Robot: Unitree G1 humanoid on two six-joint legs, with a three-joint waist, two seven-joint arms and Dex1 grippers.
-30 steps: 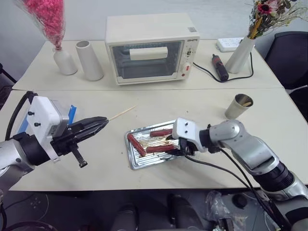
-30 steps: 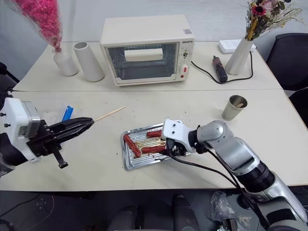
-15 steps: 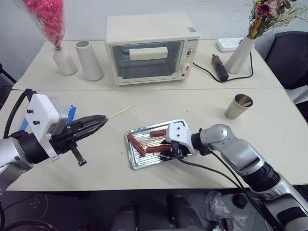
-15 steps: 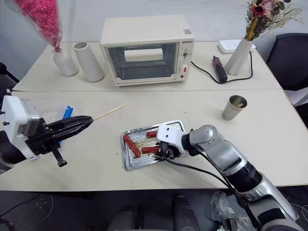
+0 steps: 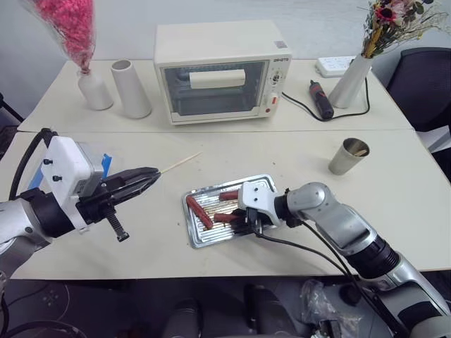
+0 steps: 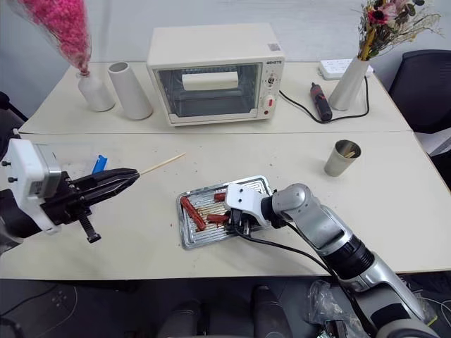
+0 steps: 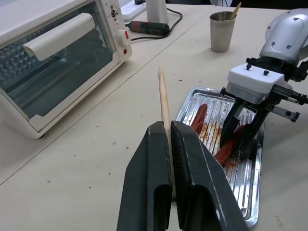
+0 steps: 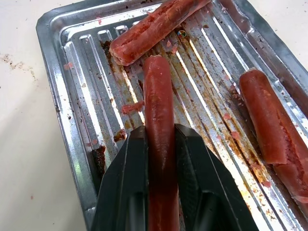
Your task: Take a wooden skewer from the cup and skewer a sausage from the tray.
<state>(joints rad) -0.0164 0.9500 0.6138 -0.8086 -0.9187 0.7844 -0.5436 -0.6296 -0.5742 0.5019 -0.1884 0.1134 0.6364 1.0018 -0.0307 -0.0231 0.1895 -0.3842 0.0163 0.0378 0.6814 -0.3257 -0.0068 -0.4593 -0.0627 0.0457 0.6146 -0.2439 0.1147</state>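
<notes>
Sausage [image 8: 159,139] is pinched lengthwise between the right gripper [image 8: 161,187] fingers, low in the tray [image 8: 67,96]. Wooden skewer [image 7: 164,108] is clamped in the closed left gripper [image 7: 169,144], tip forward. Sausage should be lifted level, its end presented squarely to the skewer tip.

Tray [image 5: 248,185] at front centre of table [image 5: 296,151]; three sausages inside, one sausage [image 8: 159,144] between fingers of right gripper [image 8: 161,159]. Left of tray, above table: left gripper [image 5: 144,179], wooden skewer [image 5: 180,163] projecting from tip toward oven [image 5: 222,68]. Cup [image 5: 348,155] right of tray. Oven behind tray; cylinder vase [image 5: 131,88] left of oven.
</notes>
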